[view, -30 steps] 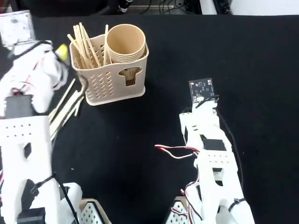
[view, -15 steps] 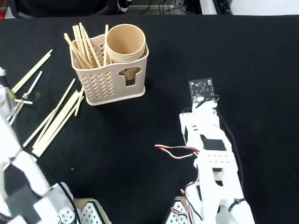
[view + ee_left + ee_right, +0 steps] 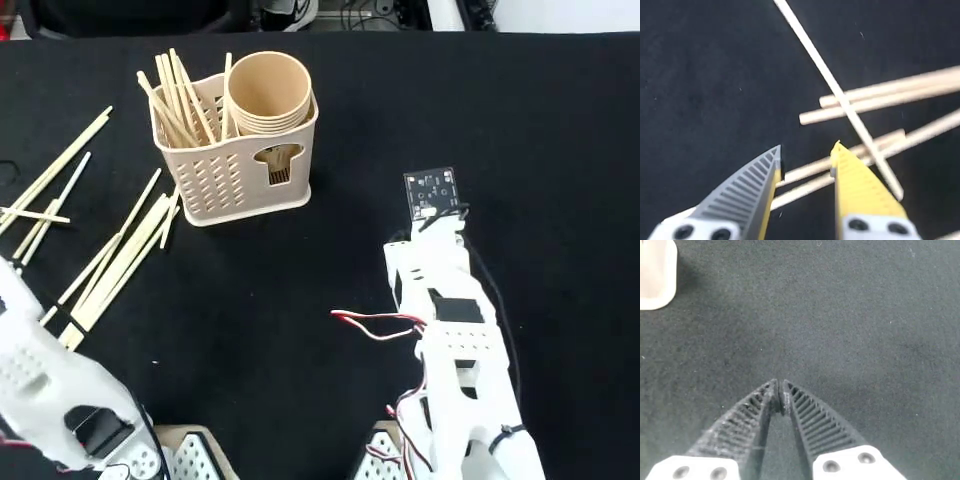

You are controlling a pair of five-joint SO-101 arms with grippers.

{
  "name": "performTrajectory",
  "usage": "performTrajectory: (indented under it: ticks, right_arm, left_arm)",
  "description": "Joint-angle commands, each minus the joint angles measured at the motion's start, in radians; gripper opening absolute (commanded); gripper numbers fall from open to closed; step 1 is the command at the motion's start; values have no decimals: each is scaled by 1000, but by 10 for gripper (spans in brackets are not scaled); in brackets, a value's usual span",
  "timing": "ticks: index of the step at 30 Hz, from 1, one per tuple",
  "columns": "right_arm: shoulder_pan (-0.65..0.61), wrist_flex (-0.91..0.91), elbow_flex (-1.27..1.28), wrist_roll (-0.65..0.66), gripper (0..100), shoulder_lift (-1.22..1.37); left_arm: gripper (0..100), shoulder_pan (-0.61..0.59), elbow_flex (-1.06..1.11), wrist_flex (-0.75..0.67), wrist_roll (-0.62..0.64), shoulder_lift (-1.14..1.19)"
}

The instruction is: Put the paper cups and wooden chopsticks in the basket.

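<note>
Moved: left arm [image 3: 40, 385] back from basket [image 3: 240, 185].
Done: paper cups [image 3: 268, 92] inside.
Left: loose chopsticks [image 3: 120, 262] outside.
Fingers: left gripper [image 3: 807, 147] parted, right gripper [image 3: 778, 386] pressed together, both empty.

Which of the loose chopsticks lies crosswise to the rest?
The chopstick at the high view's left edge. It lies nearly level across two slanted ones, while the other loose chopsticks all slant up toward the basket.

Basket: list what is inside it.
The basket holds a nested stack of paper cups and, beside them, a bunch of wooden chopsticks standing on end. Its walls hide their lower parts and the basket floor.
</note>
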Motion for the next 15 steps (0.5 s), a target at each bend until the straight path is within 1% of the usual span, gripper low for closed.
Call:
performTrajectory:
  ticks: [1,4,8,15]
  right_arm:
    - [-5,-12,-12,8,13,-22]
    - [-5,-12,-12,8,13,-22]
    - [-5,-12,-12,8,13,-22]
    - [-5,-12,-12,8,13,-22]
  left_arm:
    - [170,-1,-305,63,130,146]
    - [170,-1,-460,107,216,270]
    - [170,1,-661,164,288,420]
    - [166,-2,-952,304,299,643]
